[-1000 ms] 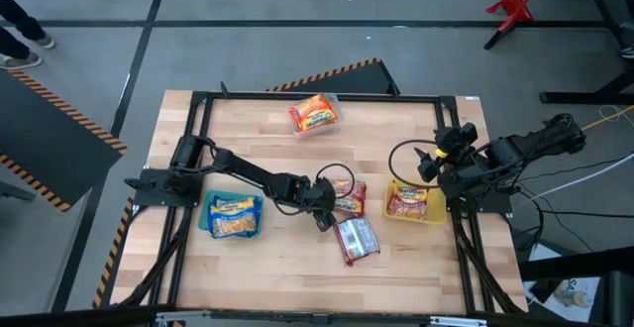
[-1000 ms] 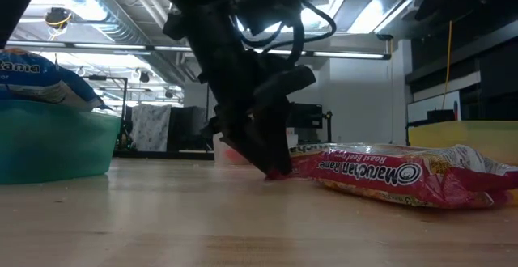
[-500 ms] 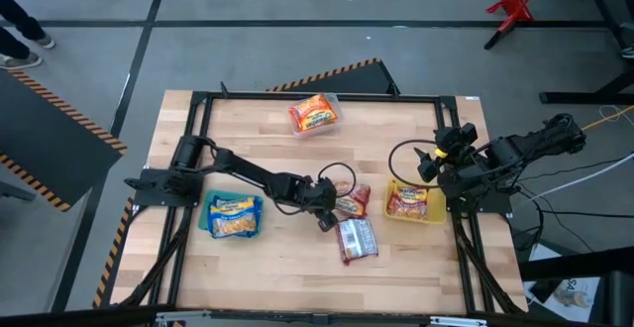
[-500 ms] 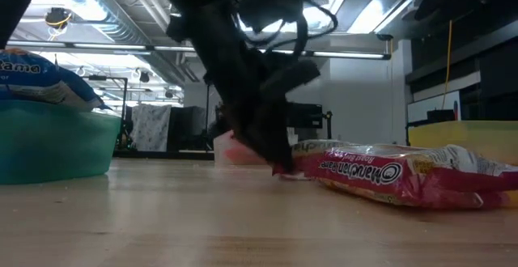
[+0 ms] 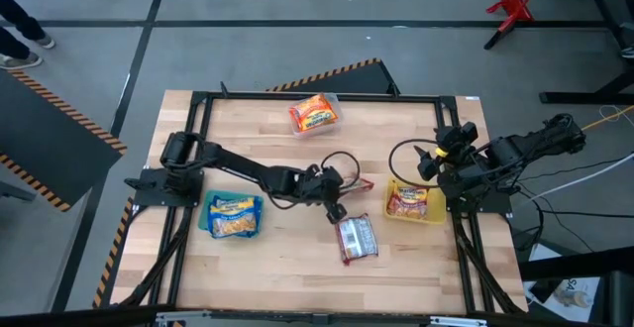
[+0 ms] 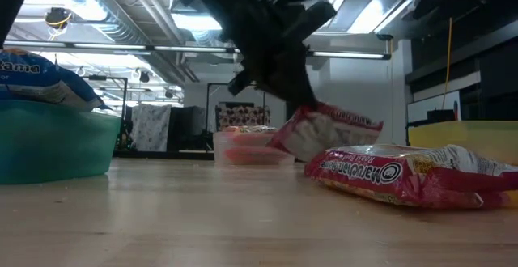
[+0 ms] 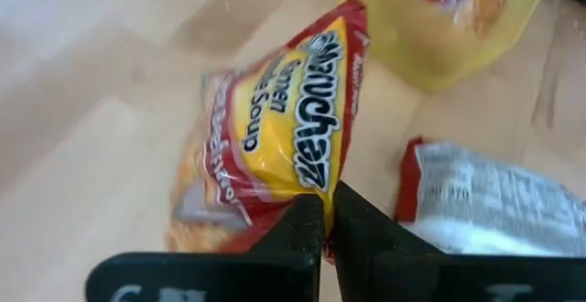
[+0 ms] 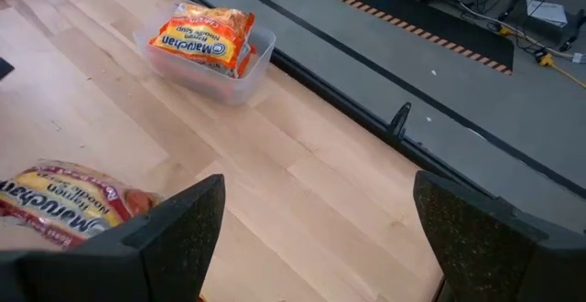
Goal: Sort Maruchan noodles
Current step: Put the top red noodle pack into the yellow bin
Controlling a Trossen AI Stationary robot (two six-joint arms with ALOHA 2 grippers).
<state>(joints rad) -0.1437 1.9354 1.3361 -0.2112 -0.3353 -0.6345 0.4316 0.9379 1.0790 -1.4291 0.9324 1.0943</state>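
Left claw [image 5: 337, 208] clamped on the edge of a red-and-yellow crinkly plastic Maruchan ramen packet [image 7: 275, 156], fingers [image 7: 307, 224] pinched flat together over the seam. Packet lifted clear of the wooden counter [image 5: 267, 258] near its middle, hanging tilted below the claw in the low view [image 6: 324, 133]. Just beside it, on the near side, a dark red-and-white flat ramen packet [image 5: 357, 238] lying on the counter. To the right, a shallow yellow plastic bin [image 5: 411, 215] already holding a matching packet; on the left, a shallow teal plastic bin [image 5: 233, 232] with a blue-and-yellow packet; at the far edge, a clear plastic bin [image 5: 332, 101] with an orange-red one.

Right claw [image 8: 311, 238] spread wide, parked at the counter's right edge above the yellow bin.

Probably a carry to the yellow bin, judging by the colours. Best done with the thin seam grip kept firm, since a slack packet can swing or slip; enough height to clear the bin wall and the waiting right arm; release only once centred over the bin.
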